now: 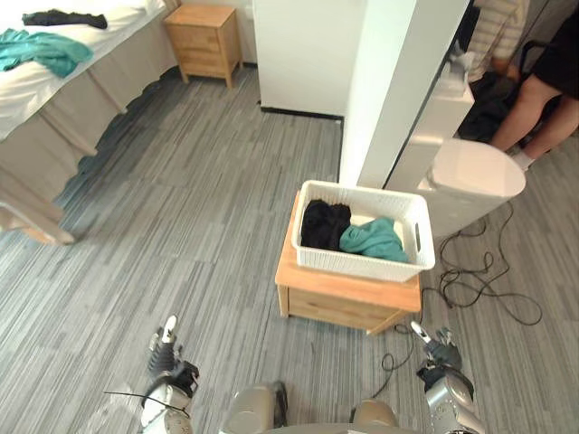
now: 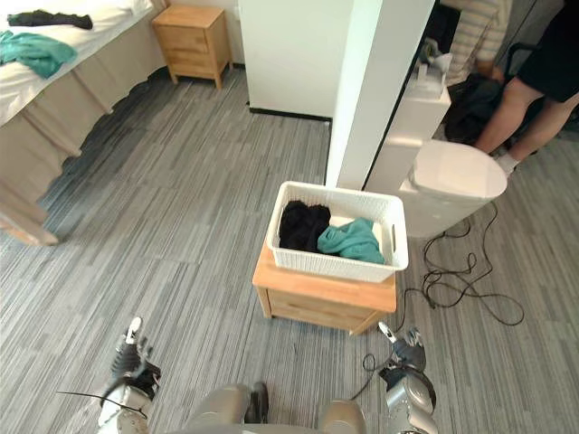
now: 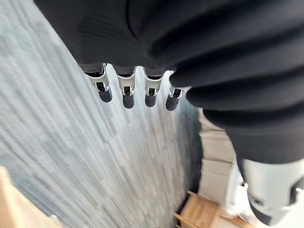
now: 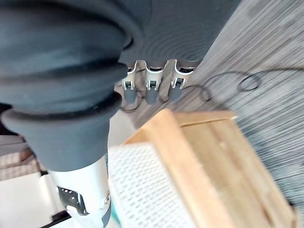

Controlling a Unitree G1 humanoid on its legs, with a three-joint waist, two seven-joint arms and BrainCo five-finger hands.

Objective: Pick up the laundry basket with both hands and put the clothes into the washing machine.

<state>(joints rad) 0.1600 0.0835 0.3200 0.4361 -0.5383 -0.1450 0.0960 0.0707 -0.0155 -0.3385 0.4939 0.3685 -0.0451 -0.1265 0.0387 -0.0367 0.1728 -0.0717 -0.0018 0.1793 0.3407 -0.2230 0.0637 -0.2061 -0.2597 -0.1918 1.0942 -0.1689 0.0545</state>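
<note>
basket (image 1: 355, 262) left: open floor (image 1: 199, 226) | behind: pillar (image 1: 398, 90) | right: washer (image 1: 475, 172), cables (image 1: 479, 282), gap seemingly narrow

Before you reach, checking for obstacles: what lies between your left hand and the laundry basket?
Bare floor, then the wooden stand under the laundry basket; left eye view.

One laundry basket (image 1: 360, 263), one washing machine (image 1: 475, 172), one bed (image 1: 27, 86), two wooden cabinets (image 1: 348, 298), four garments (image 1: 373, 240), two hands (image 1: 165, 353).

I see the white laundry basket (image 1: 355, 263) sitting on a low wooden stand (image 1: 348, 304), which is on the grey plank floor (image 1: 208, 208). Washing machine (image 1: 470, 181) is on the floor nr it, to the R. Far L: bed (image 1: 27, 86) w/ teal garment (image 1: 41, 50) & black garment (image 1: 65, 18) on top. Nightstand (image 1: 205, 38) is on the floor beside the bed.
</note>
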